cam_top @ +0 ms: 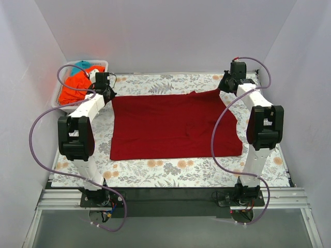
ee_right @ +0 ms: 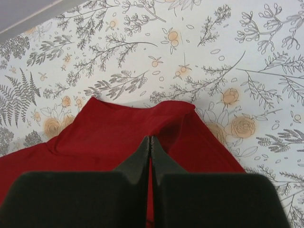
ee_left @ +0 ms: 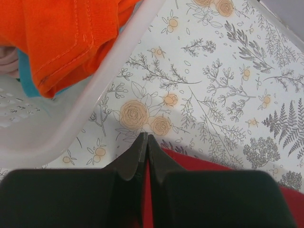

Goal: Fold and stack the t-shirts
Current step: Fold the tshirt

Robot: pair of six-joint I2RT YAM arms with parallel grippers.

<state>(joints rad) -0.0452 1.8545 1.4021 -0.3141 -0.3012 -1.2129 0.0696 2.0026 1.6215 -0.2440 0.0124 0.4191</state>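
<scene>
Closest to the wrist cameras are the two grippers. The left gripper [ee_left: 145,137] has its fingers pressed together, with a sliver of red cloth showing between them. The right gripper [ee_right: 150,138] also has its fingers pressed together, pinching a raised fold of the same cloth. That cloth is the dark red t-shirt [cam_top: 176,126], one of several shirts. It is spread out, its far edge held up off the table, just right of the white basket [cam_top: 102,63], with its far left corner beside the basket's near right corner. Its long axis runs left to right, away from the basket, and I cannot tell which edge is the collar. The left gripper holds the corner beside the basket, and the right gripper holds the far corner well away from it. The other shirts sit bunched inside the one basket, the orange t-shirt [cam_top: 72,92] on top and the teal t-shirt [cam_top: 80,67] and a pinkish one mostly hidden beneath it. A single floral tablecloth [cam_top: 181,170] lies under the basket and the red shirt.
</scene>
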